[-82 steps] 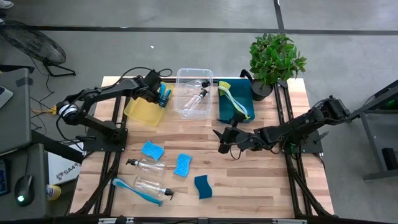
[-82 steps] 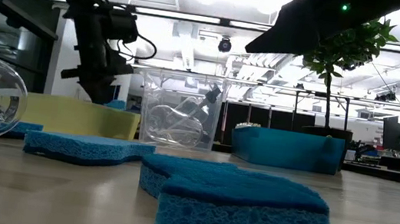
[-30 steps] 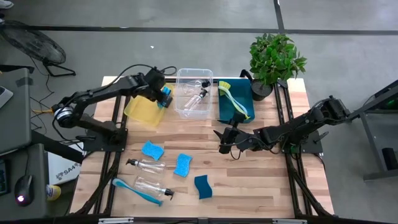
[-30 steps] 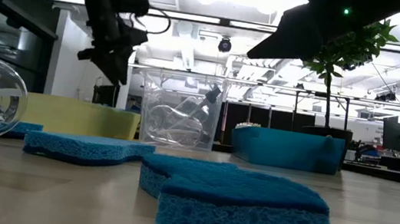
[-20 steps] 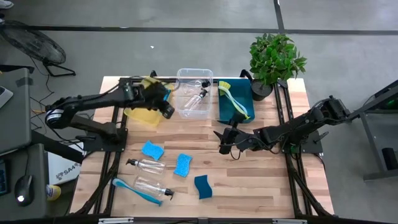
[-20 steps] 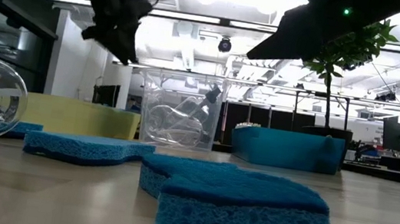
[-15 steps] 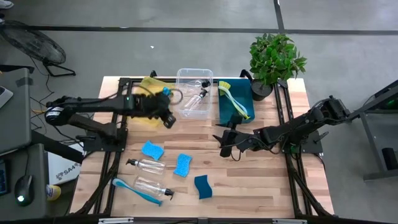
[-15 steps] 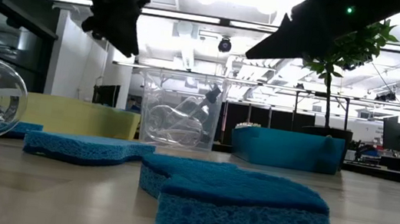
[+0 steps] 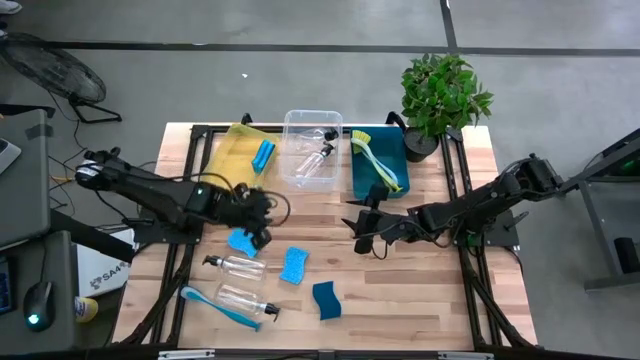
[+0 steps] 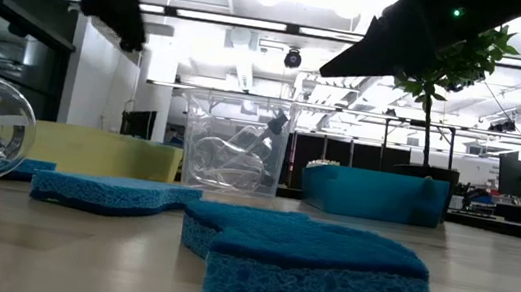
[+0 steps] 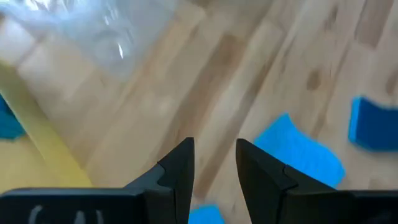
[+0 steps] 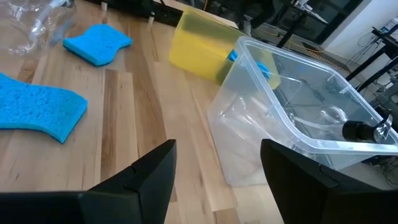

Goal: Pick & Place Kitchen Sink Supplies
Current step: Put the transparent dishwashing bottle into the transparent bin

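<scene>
Left gripper point(image 9: 262, 222), fingers slightly parted and empty, moves high up near a blue sponge point(image 9: 245, 241): likely light, soft and squashy, best pinched across its narrow sides. Right gripper point(image 9: 352, 228), spread wide, waits beyond over the plank table point(image 9: 420, 290). Farthest, the bright workshop.

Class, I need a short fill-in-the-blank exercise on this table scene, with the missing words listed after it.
1. The clear plastic bin holds a clear ____.
2. The blue sponge lies in the ____ bin.
3. The yellow-green dish brush lies in the ____ bin.
4. The potted green plant stands at the table's far ____ corner.

Missing words: bottle; yellow; teal; right
</scene>
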Robot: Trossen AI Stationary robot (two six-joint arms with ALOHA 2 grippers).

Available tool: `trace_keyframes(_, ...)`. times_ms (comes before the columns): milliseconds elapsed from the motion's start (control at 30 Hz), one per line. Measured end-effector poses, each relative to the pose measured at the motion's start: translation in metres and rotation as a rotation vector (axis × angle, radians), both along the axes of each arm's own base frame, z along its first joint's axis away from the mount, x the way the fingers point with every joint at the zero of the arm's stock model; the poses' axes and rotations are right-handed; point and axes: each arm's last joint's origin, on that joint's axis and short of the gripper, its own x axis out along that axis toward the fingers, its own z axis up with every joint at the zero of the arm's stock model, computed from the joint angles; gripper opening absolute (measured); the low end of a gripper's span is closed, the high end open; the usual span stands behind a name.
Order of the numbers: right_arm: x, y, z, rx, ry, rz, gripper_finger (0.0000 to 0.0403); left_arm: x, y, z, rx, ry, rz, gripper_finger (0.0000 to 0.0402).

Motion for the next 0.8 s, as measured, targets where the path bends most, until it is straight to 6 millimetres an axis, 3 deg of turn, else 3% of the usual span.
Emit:
trace_keyframes(400,-0.001,0.0,-0.002,0.008,0.02,0.012,0.0227,-0.042,-0.034,-0.014,-0.058,0.321,-0.09,0.0115)
trace_keyframes(600,-0.001,0.0,-0.002,0.007,0.019,0.012,0.0227,-0.051,-0.057,-0.018,-0.083,0.414,-0.332,0.0115)
trace_keyframes(800,-0.001,0.0,-0.002,0.017,0.015,0.008,0.0227,-0.052,-0.068,-0.025,-0.069,0.462,-0.381,0.0115)
